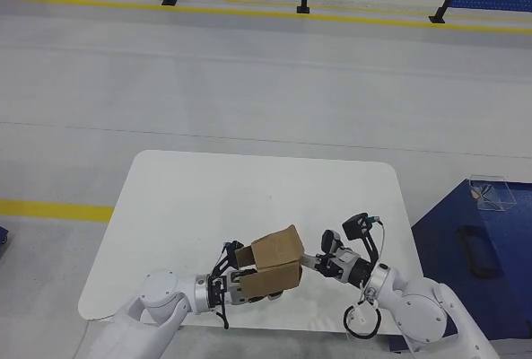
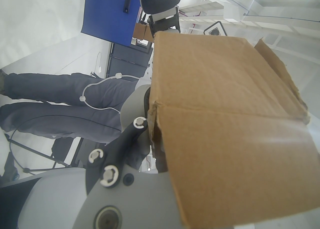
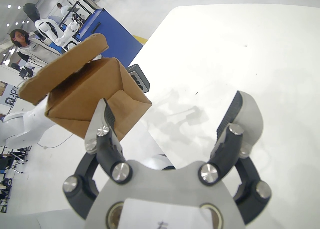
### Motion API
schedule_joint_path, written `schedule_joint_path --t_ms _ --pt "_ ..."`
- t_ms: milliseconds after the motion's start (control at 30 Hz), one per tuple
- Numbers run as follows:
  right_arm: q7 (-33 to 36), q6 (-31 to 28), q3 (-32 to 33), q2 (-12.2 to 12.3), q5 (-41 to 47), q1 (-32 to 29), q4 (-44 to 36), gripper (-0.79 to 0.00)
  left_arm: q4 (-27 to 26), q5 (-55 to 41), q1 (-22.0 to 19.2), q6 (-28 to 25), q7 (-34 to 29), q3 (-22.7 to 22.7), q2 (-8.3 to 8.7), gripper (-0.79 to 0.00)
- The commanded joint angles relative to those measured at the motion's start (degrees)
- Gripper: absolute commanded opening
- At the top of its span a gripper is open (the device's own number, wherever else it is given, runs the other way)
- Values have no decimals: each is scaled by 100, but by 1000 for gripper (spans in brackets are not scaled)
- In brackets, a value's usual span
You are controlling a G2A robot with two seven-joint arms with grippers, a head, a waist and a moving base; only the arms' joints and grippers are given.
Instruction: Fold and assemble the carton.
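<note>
Carton (image 1: 276,260): brown cardboard, partly formed, one flap standing loose at an angle. It is held clear of the table (image 1: 248,188), over the middle of the table's near edge and tilted.

Left gripper (image 1: 240,271): clamped on the carton's left end and carrying it.

Right gripper (image 3: 172,101): spread wide with nothing in it, at the carton's right end. One finger (image 3: 106,112) is just beside the lower corner; contact cannot be told.

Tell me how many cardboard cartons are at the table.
1. The carton is held over the near part of the table in the left gripper, with the open right gripper beside it. None seems hidden.
</note>
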Motion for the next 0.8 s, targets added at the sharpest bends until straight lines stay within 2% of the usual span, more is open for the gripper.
schedule_joint_path --t_ms 0,367,533,667,767 --pt "22 13 -22 -1 -52 7 26 0 -2 -6 5 -12 9 3 -2 -785" --pt "-128 -13 -117 -24 -79 2 74 0 -6 -29 12 -45 11 48 -15 -785" --pt "-419 -99 145 -18 179 -144 112 0 8 -156 16 -22 -81 19 -14 -785" --pt "-214 2 354 8 255 -243 267 0 11 -205 19 -11 -119 -18 -9 -785" --pt "-10 18 228 3 272 -224 307 0 34 -212 3 11 -105 -12 -12 -785"
